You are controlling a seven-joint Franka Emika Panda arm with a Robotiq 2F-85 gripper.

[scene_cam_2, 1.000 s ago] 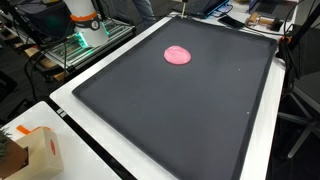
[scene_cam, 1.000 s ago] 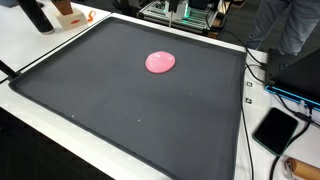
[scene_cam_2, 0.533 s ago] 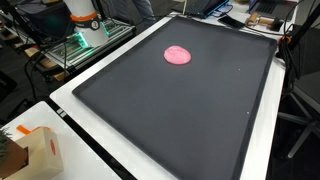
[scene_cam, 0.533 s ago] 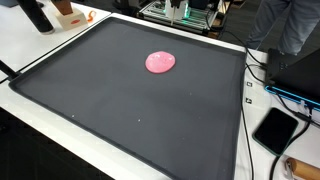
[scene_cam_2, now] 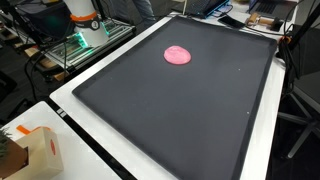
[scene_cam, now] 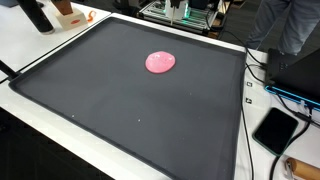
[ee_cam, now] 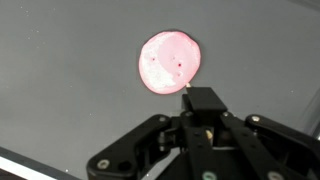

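Pincer [ee_cam: 205,98] closed, gripping a thin pale stick, its tips just at 5 o'clock of the pink disc [ee_cam: 170,62] in wrist view. Disc lies flat on black mat [scene_cam: 120,100], near the 12 o'clock edge; bare mat spreads wide toward 6 o'clock. Phone [scene_cam: 275,130] and cables [scene_cam: 258,72] sit past the 3 o'clock edge.

Light: even, diffuse, indoor. Exterior views bright, no hard shadows. Wrist view: paler, washed grey; mat [ee_cam: 60,60] around the gripper [ee_cam: 205,100] has a mild sheen. Just ahead of the fingertips, pink disc [ee_cam: 170,62] slightly overexposed, soft-edged. Gripper body dark, underexposed, detail lost. All frames low resolution, slightly soft.
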